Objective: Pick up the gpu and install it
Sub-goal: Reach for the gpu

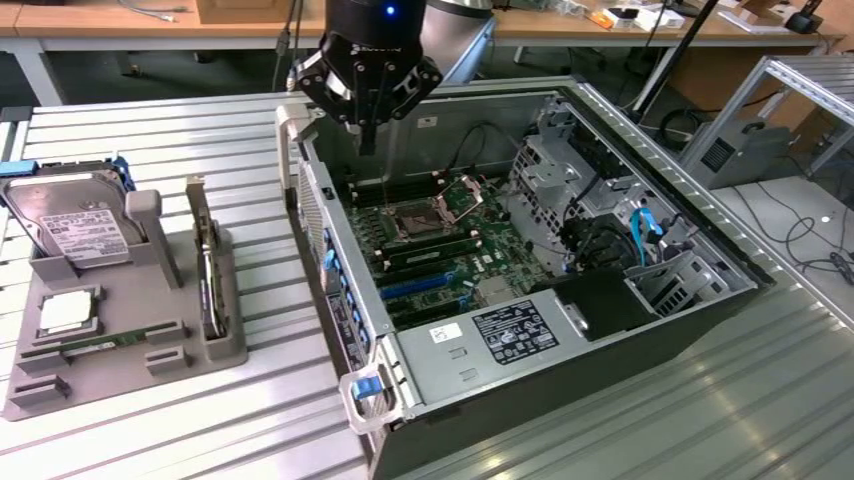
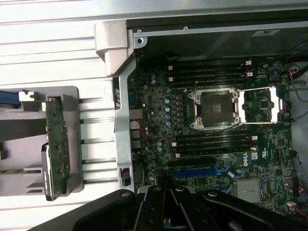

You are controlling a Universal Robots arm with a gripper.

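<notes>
While the gpu [image 1: 207, 280] stood on edge in a slot of the grey holder [image 1: 200, 352], at about nine o'clock from the open case [image 1: 454, 370] in the exterior view, nothing held it. The gripper [image 1: 367, 145] hung at roughly one o'clock from the card, over the case's far wall, with its fingers pressed together and empty.

The card was thin and upright, so an off-centre pinch could probably have tipped it against the holder's posts or let it slip. The hard drive [image 1: 67, 225] sat at ten o'clock from it, near enough for a wide approach to knock.

Inside the case the motherboard [image 1: 454, 255] lay bare. Its socket [image 1: 420, 215] was open with the latch frame raised, and a low pass with the card might have struck it. The blue slot [image 1: 420, 283] lay at six o'clock from the socket. A tilted or offset card would likely have jammed there or stressed the board. Loose cables at three o'clock could also have snagged.

Little writing could be read. The drive's white label and the black sticker [image 1: 514, 332], at five o'clock from the board, carried print too fine to make out. In the wrist view a white mark [image 2: 246, 159] on the board seemed to read Dell.
</notes>
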